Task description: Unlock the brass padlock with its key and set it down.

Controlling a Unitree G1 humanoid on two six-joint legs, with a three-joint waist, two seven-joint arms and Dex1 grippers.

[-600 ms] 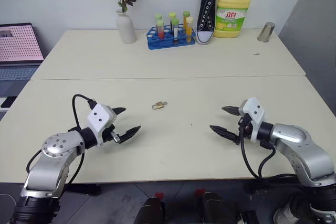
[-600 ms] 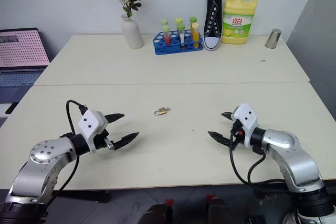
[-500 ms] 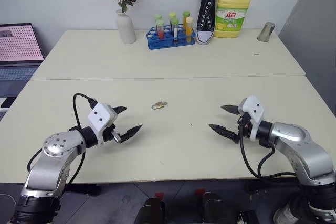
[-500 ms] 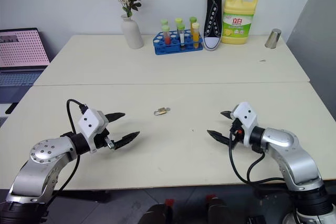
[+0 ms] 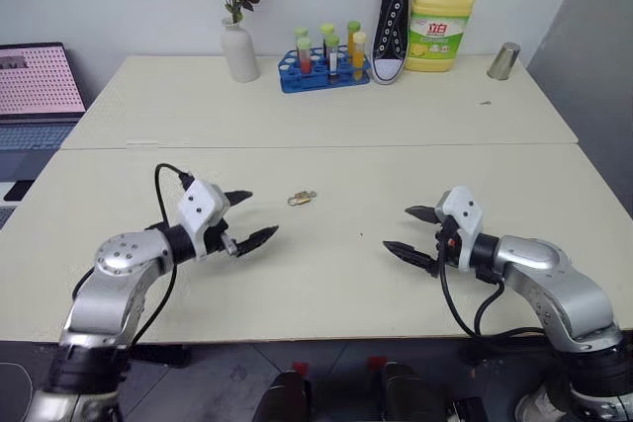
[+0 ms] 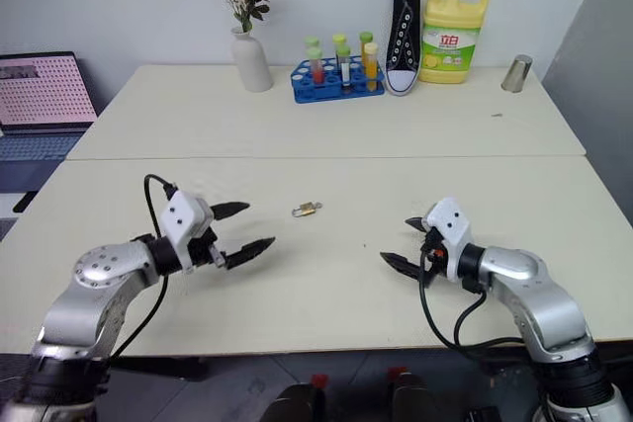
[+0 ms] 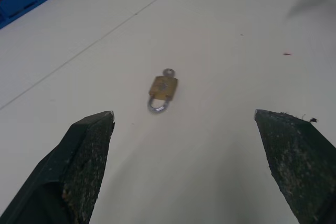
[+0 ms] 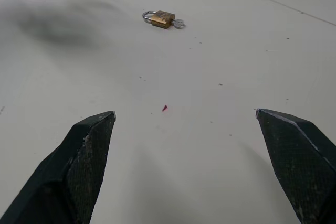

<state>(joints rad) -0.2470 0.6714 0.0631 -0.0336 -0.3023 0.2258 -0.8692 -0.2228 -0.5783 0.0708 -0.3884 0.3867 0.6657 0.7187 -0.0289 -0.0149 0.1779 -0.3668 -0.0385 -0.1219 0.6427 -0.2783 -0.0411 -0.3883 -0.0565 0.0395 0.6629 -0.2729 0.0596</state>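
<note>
Padlock (image 5: 301, 199) lies flat at your frame centre, long axis left-right, shackle left; left gripper (image 5: 244, 218) and right gripper (image 5: 406, 230) both gape.

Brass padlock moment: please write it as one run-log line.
brass padlock: on table, key in, untouched | left pincer: open | right pincer: open

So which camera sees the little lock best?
The left wrist view: the padlock lies close, with shackle and key head clear. The right wrist view shows it farther off; in the eye views it's a tiny speck on the table.
</note>
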